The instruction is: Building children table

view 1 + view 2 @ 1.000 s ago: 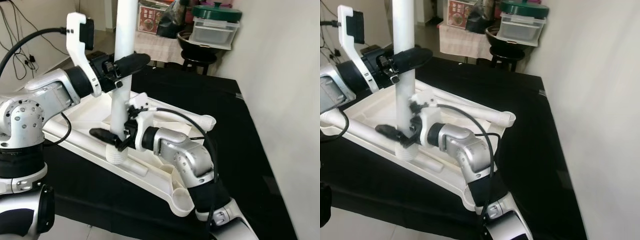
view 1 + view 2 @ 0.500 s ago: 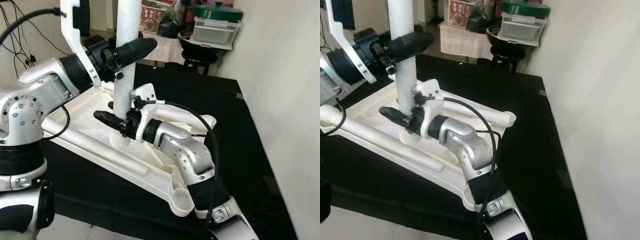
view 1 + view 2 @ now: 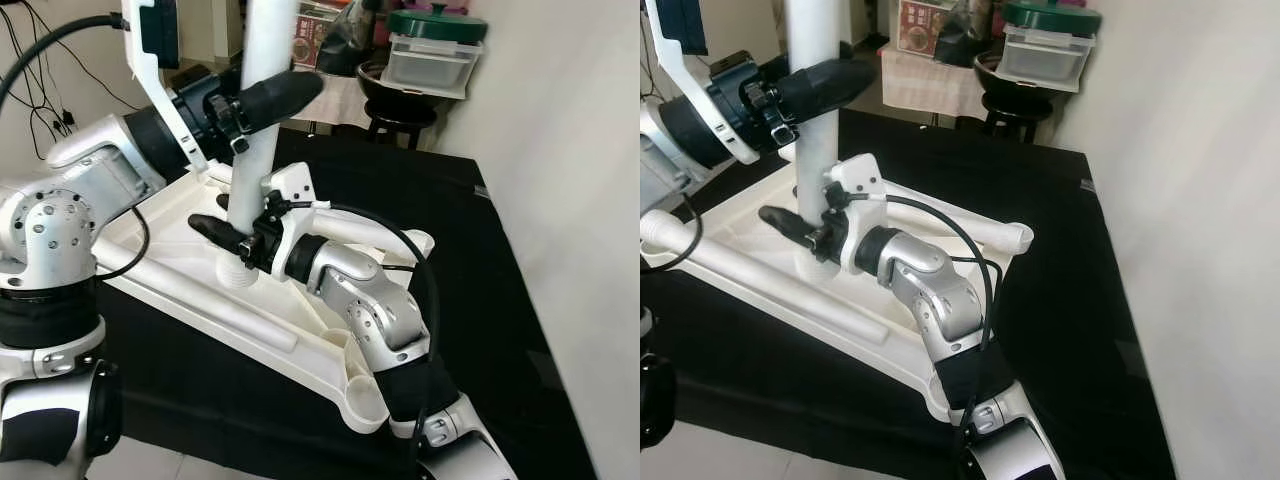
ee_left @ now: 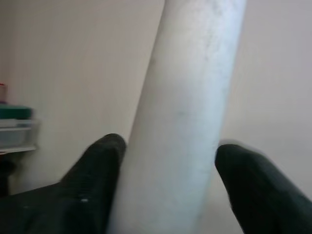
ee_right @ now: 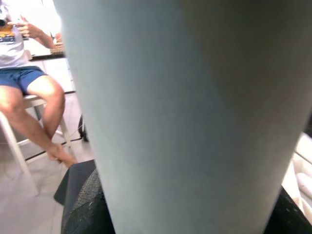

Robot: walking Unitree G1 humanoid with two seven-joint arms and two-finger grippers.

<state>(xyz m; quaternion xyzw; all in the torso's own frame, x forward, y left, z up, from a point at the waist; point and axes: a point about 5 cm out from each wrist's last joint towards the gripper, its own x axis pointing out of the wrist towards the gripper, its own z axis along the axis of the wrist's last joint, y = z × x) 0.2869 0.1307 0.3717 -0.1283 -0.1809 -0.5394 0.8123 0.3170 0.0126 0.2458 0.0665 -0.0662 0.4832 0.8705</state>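
Observation:
A white tube-shaped table leg (image 3: 252, 160) stands almost upright, its threaded lower end (image 3: 235, 272) just over the upside-down white plastic tabletop (image 3: 200, 310). My left gripper (image 3: 262, 100) is shut on the leg high up, one black finger crossing its front. Lower down, my right gripper (image 3: 222, 232) is shut on the same leg near its base. The leg (image 4: 180, 117) sits between the black fingers (image 4: 97, 175) in the left wrist view, and the leg (image 5: 180, 112) fills most of the right wrist view. Another white leg (image 3: 375, 235) lies loose along the tabletop's far side.
The tabletop rests on a black cloth (image 3: 480, 300) over a table. A beige wall (image 3: 570, 200) runs along the right. Behind stand a dark stool (image 3: 400, 115) with a clear box and green lid (image 3: 432, 45). A person's bare legs on a stool (image 5: 39, 112) appear in the right wrist view.
Both grippers have lifted the leg nearly straight up, so its threaded end now hangs just above the surface; the leg leans slightly more.

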